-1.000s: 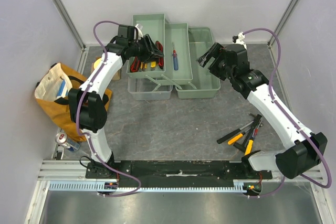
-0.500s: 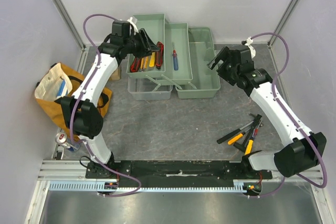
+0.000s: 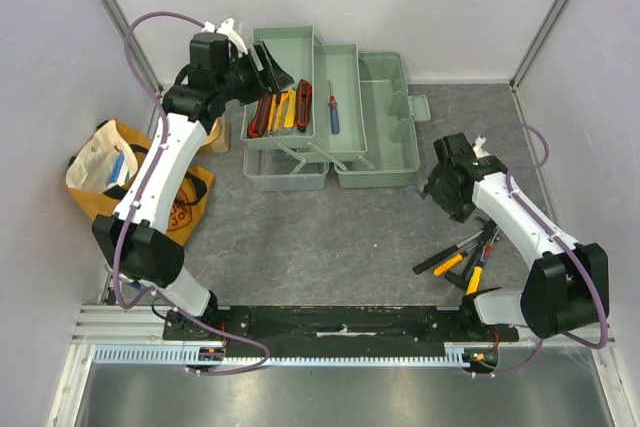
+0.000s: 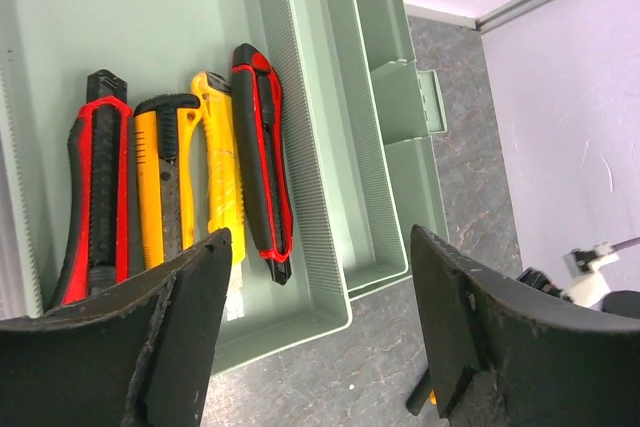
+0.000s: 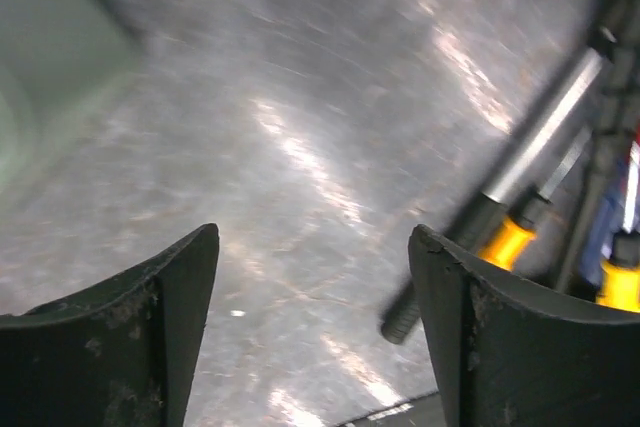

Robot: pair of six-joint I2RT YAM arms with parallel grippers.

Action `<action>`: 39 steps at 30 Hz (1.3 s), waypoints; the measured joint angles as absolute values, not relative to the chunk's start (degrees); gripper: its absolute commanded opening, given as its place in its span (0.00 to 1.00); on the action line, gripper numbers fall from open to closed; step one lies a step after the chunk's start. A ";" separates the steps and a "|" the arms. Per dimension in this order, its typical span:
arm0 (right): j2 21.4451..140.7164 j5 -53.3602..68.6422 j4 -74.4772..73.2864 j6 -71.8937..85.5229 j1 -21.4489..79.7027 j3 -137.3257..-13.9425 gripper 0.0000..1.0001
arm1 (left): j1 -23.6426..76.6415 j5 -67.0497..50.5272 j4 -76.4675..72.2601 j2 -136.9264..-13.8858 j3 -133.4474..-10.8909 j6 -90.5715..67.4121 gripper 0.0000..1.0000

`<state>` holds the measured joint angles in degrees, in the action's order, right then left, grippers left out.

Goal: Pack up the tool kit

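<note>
1. Now the toolbox (image 3: 385,127) sits open at the far side of the table (image 3: 320,237), its trays fanned out so each can be filled from above.
2. Four knives (image 4: 160,197) lie side by side in the left tray, and a screwdriver (image 3: 333,107) lies in the middle one.
3. The left gripper (image 4: 318,247) hangs above the knives, jaws spread with nothing between them.
4. The right gripper (image 5: 313,247), likewise spread and empty, points down beside the loose tools (image 3: 462,252) on the table, probably to fetch one next.

Orange cloth bag (image 3: 95,172) (left edge), grey tabletop (image 3: 330,237)
</note>
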<state>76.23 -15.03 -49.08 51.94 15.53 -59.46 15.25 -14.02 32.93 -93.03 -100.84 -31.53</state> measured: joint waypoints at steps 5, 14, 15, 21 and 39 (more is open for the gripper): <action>75.66 -13.45 -52.64 53.47 11.11 -50.50 0.73 | 15.11 -13.23 32.88 -90.17 -99.07 -30.55 0.78; 75.24 -9.30 -51.70 53.54 5.76 -43.92 0.62 | 14.83 -12.99 33.01 -89.69 -97.08 -30.44 0.78; 75.24 -8.86 -51.55 53.56 4.84 -43.16 0.62 | 14.76 -12.97 32.93 -89.69 -96.99 -30.44 0.78; 75.26 -7.77 -49.60 53.45 2.98 -41.17 0.55 | 14.33 -12.99 32.93 -89.67 -96.77 -30.44 0.78; 78.78 -7.38 -42.44 51.40 2.35 -39.38 0.15 | 13.85 -13.17 32.93 -89.52 -96.27 -30.44 0.77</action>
<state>78.78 -7.38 -42.44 51.40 2.35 -39.38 13.85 -13.17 32.93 -89.52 -96.27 -30.44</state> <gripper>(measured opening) 0.320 0.775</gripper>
